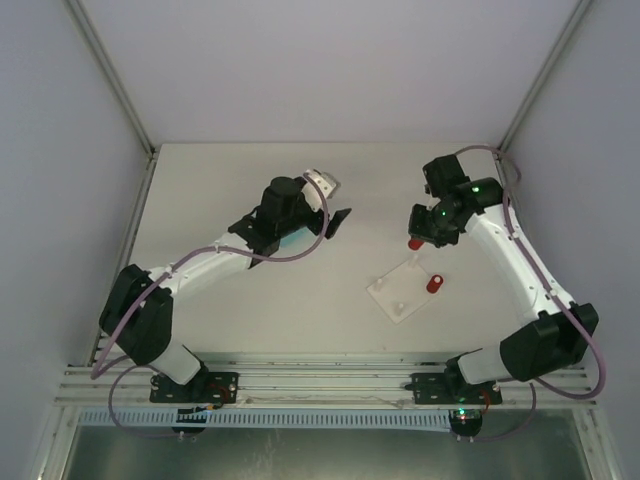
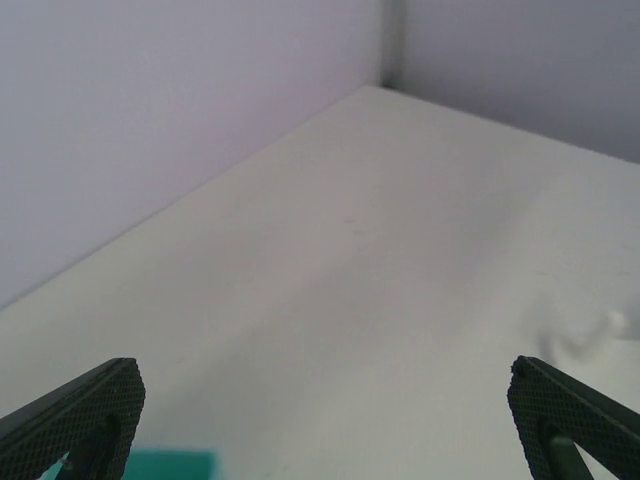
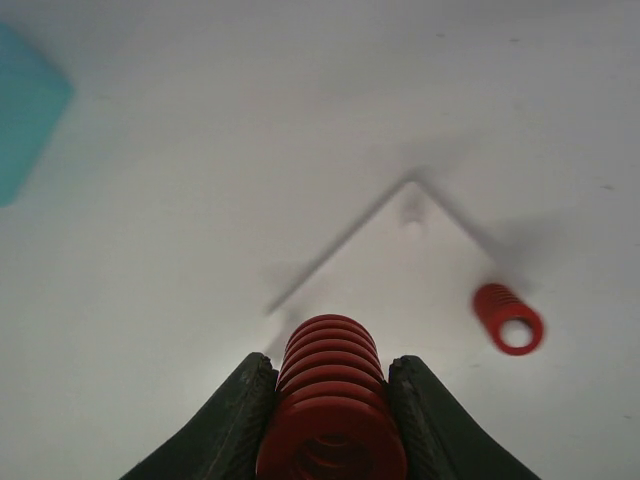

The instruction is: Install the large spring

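Clamping the large spring (image 3: 330, 400) between its two dark fingers, the right gripper (image 3: 330, 385) is holding the red coil above the tabletop (image 1: 240, 310), with the coil's open end facing the wrist camera. In the top view this gripper (image 1: 416, 240) is hovering just off the 12 o'clock corner of the white base plate (image 1: 398, 290), which is lying flat toward 4 o'clock from the tabletop's middle; the spring (image 1: 414, 243) is not touching the plate. Another red spring (image 3: 508, 318) is sitting at the plate's (image 3: 400, 270) 3 o'clock edge, tilted so that its hollow end is showing, well apart from the held one. A small white peg (image 3: 412, 212) is standing near the plate's far corner. At 9 o'clock from the right arm, the left gripper (image 2: 320, 420) is hanging over the tabletop with its fingers (image 2: 75, 410) spread wide and nothing between them. A teal object (image 3: 25, 100) is showing at 10 o'clock in the right wrist view, blurred.
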